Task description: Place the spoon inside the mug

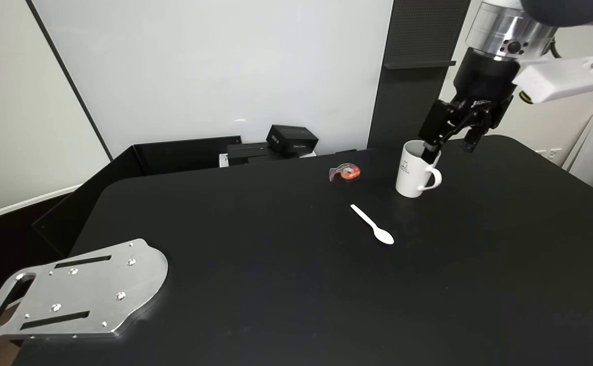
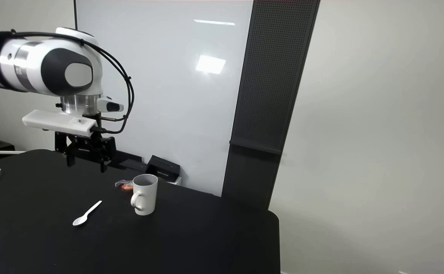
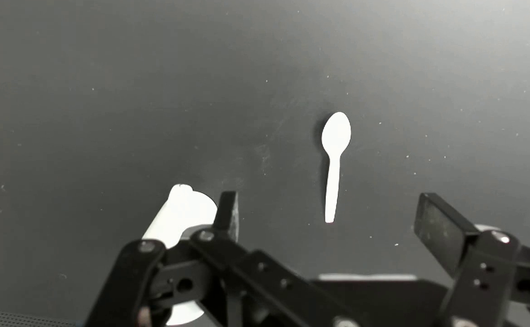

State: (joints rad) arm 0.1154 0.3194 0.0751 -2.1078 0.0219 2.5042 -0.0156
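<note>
You had the gripper [image 2: 87,164] wide apart, empty — likely to fit around the spoon [image 3: 334,165]. It lay on the table [image 1: 256,269], farther from the edge by the black box [image 1: 291,140] than the mug [image 2: 147,198], which stood upright — probably to take it.

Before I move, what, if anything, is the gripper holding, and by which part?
Nothing: the gripper is open, with the spoon and mug on the table.

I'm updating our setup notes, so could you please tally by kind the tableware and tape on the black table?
White mug: 1
White spoon: 1
Tape dispenser: 1
Total: 3
</note>
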